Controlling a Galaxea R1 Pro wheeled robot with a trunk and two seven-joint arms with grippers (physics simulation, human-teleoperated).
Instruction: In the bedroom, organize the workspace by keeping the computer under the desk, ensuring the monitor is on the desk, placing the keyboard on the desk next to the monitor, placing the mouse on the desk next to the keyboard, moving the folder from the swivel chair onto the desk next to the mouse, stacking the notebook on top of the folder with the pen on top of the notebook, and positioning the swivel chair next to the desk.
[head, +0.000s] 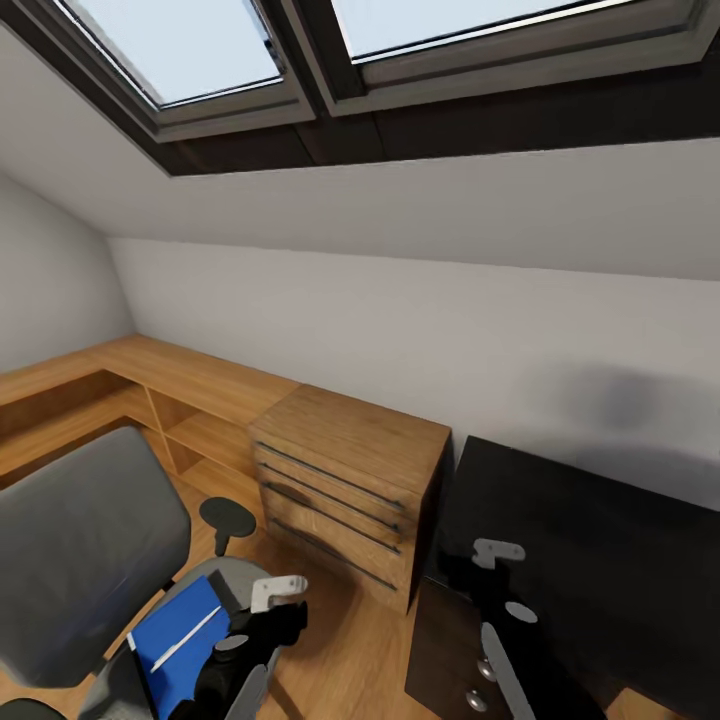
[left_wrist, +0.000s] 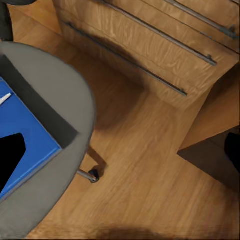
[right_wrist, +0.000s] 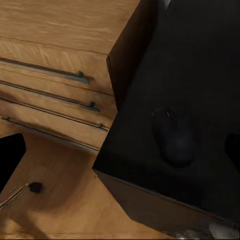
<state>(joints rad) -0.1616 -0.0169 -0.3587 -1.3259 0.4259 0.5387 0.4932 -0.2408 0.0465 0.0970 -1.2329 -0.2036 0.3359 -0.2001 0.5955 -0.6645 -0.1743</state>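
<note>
Arms both low ahead of me. Left gripper over swivel chair seat, above blue folder lying there. Right gripper over black desk corner, mouse below. Can't tell either's jaw state.

One swivel chair, one folder, one desk, one mouse.

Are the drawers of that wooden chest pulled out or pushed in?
Pushed in. The wooden chest's drawer fronts sit flush in one plane, with only thin dark gaps between them.
</note>
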